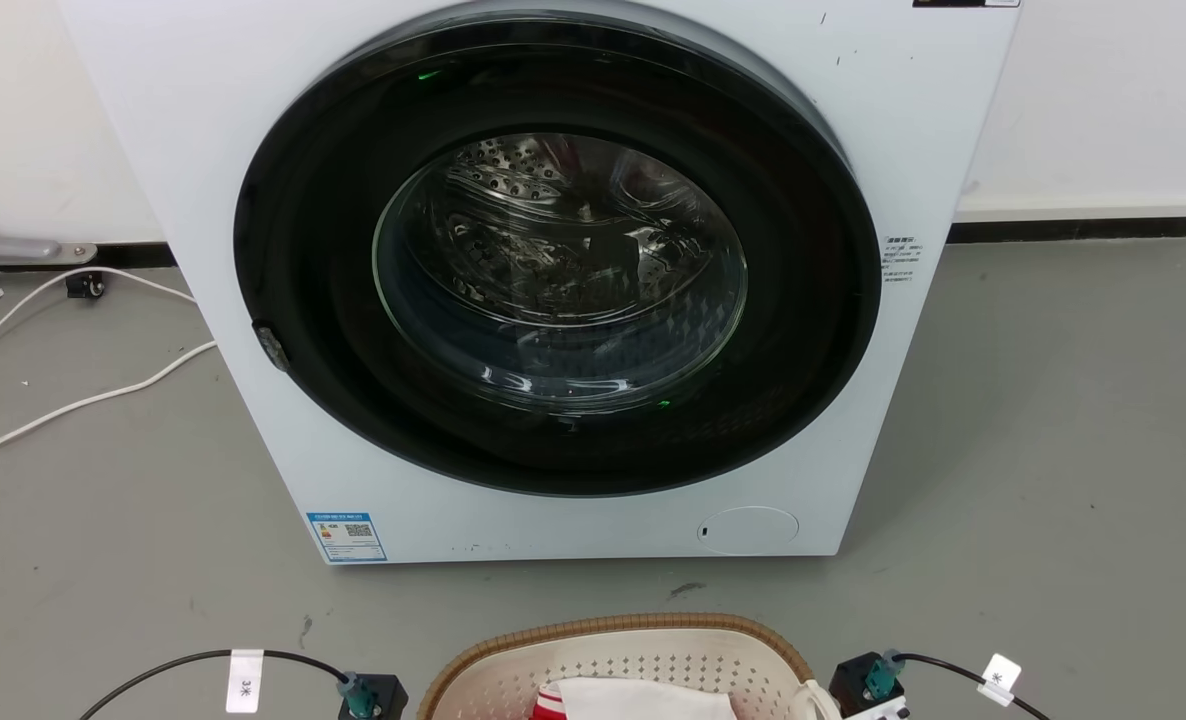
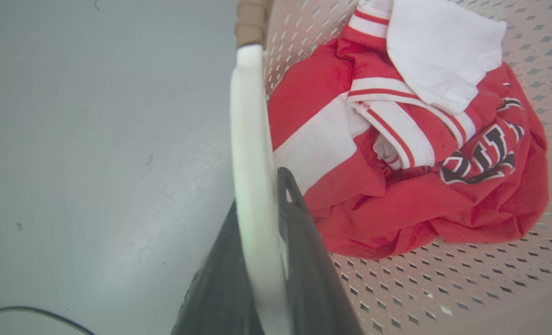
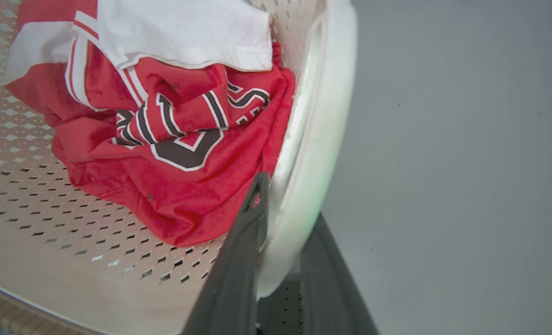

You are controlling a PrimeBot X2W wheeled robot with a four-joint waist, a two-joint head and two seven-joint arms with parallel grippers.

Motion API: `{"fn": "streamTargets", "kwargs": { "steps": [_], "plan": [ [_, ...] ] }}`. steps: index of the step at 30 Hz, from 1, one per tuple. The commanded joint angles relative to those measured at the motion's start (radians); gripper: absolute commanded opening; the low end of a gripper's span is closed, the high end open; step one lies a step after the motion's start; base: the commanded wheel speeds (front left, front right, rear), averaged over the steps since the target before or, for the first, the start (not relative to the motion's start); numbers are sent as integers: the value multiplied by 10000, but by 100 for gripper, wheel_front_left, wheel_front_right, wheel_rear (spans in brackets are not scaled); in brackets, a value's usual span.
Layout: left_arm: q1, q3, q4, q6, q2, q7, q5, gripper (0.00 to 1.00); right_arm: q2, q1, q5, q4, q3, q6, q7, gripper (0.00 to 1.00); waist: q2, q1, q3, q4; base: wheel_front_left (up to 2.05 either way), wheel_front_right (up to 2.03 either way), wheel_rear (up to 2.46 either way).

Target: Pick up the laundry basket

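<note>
1. the laundry basket [image 1: 633,622] (brown rim showing) is at the head view's bottom edge, with grey floor [image 1: 1053,450] between it and the washing machine [image 1: 203,150].
2. left end effector [image 2: 257,200] clamps its white side handle [image 2: 250,116]; bare floor outside.
3. right end effector [image 3: 290,200] clamps the opposite handle [image 3: 322,116] likewise.
</note>
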Motion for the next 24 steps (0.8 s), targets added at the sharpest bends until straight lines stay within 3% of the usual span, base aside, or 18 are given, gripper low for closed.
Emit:
{"fn": "streamTargets", "kwargs": {
  "steps": [1, 24],
  "plan": [
    [-149, -96, -18, -47, 19, -60, -24, 0, 79, 47, 44, -20, 20, 33, -46, 0, -1, 0, -2, -3, 0, 0, 0],
    [-222, -598, 63, -48, 49, -199, -481, 0, 108, 116, 3, 0, 25, 34, -24, 0, -1, 0, 28, 4, 0, 0, 0]
  ]
}}
